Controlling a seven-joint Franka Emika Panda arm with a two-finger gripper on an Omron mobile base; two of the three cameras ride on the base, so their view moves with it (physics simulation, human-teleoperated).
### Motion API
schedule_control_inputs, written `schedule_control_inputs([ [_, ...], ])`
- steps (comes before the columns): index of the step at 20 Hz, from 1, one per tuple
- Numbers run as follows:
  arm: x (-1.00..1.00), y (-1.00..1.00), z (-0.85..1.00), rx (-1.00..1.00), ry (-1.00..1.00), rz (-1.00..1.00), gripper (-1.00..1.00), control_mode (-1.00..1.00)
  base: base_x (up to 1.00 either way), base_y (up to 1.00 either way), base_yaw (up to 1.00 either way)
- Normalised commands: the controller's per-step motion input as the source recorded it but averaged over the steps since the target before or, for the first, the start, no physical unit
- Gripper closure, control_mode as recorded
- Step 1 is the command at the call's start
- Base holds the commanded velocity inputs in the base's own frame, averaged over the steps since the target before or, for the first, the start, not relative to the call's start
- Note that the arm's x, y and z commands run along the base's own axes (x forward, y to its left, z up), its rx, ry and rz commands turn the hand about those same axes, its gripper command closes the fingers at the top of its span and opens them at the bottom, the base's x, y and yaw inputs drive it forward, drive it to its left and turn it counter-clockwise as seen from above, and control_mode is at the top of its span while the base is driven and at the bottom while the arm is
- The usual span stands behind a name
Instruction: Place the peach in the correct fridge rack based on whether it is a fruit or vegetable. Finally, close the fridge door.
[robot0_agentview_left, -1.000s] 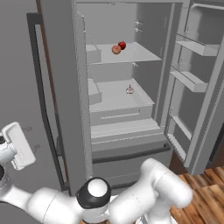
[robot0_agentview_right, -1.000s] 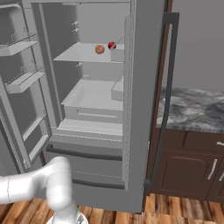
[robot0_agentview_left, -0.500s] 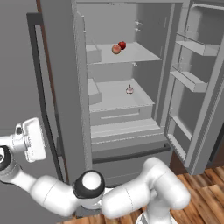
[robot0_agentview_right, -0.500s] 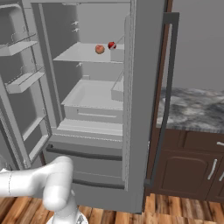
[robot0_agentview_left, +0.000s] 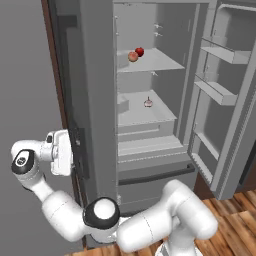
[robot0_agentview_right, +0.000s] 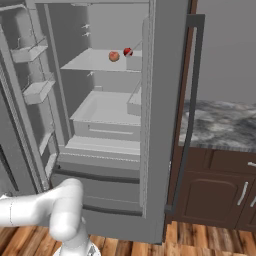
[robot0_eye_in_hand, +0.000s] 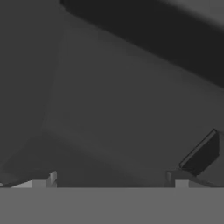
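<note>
Hand (robot0_agentview_left: 75, 157) at fridge door; peach (robot0_agentview_left: 132, 57) on fridge rack (robot0_agentview_left: 157, 62).

- No text, label, brand, number or sign can be read in any of the three views.
</note>
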Motion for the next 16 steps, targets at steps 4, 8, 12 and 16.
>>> schedule_control_inputs([
  [4,0.0,-1.0,0.0,0.03,-0.08,-0.01,-1.0,-1.0,0.0,0.0,0.0],
  [8,0.09,-0.93,0.0,0.08,-0.11,0.03,-1.0,-1.0,0.0,0.0,0.0],
  [12,0.35,-0.7,0.0,0.12,-0.08,0.19,-1.0,-1.0,0.0,0.0,0.0],
  [16,0.36,-0.61,0.0,0.11,-0.09,0.26,-1.0,-1.0,0.0,0.0,0.0],
])
